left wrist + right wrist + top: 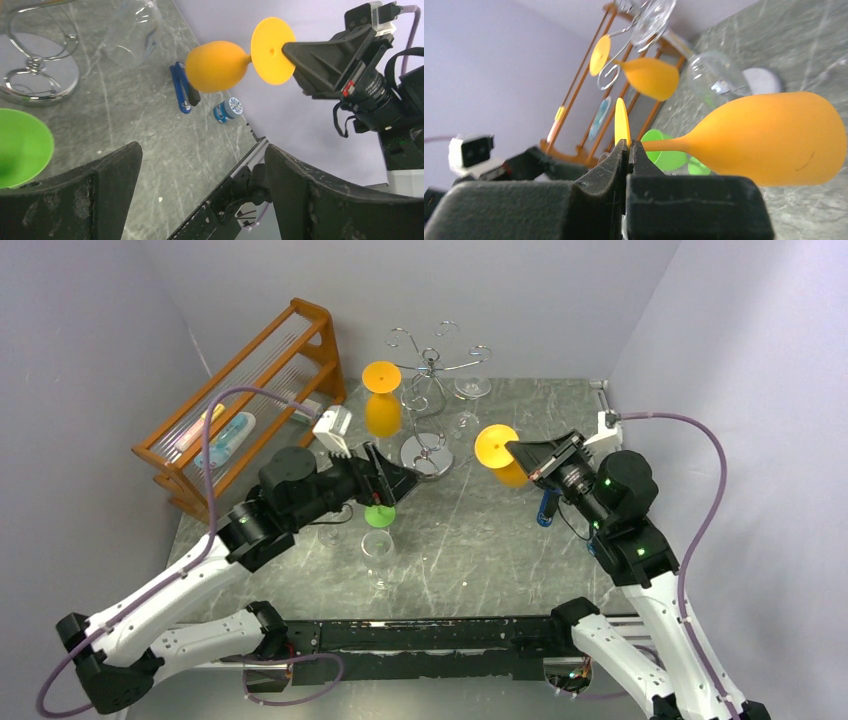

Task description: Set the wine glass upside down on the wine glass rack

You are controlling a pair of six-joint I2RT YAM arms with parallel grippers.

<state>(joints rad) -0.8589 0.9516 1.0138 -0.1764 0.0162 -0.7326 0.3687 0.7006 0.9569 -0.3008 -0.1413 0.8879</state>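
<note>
In the top view, the right gripper is pinching the round foot of the orange wine glass right of centre, holding it in the air with the bowl pointing down towards the grey marbled table. The chrome rack is standing left of it, near the back wall, and a second orange glass is hanging upside down from one of its arms. The left gripper is hovering just above a green-footed glass at the middle of the frame. An orange wooden shelf is filling the upper left, against plain pale walls.

In the left wrist view, the two black fingers are standing wide apart with nothing between them. The wine glass is lying sideways in the air at upper centre, well clear of them, its foot clamped by the right gripper. A blue clip and a small blue and white cap are lying on the table below it; the print on the cap is too small to read.

In the right wrist view, the fingers are closing tightly on the edge of the foot, and the wine glass is stretching out to the right. The rack is showing in the upper middle.
</note>
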